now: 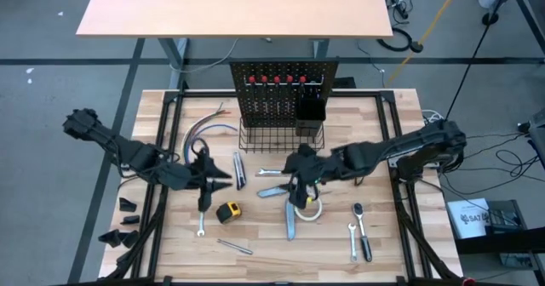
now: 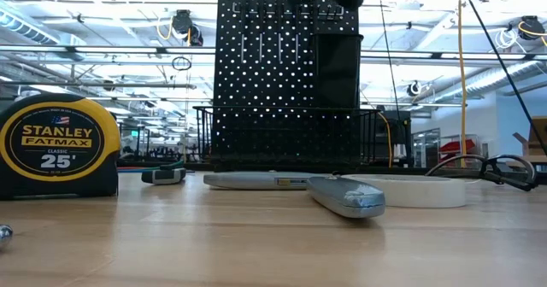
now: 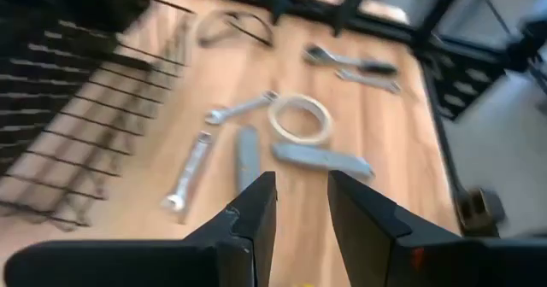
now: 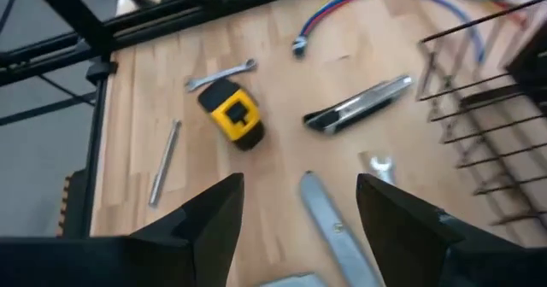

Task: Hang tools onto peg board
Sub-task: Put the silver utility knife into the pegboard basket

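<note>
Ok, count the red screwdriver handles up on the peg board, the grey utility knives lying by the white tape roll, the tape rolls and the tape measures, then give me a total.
Red screwdriver handles: 5
Grey utility knives: 2
White tape roll: 1
Yellow-black tape measure: 1
Total: 9

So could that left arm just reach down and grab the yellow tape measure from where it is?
Probably yes. The left gripper hangs part open and empty well above the tape measure, which lies alone on bare wood. A small wrench, a thin metal rod and a utility knife lie nearby, not blocking it.
</note>
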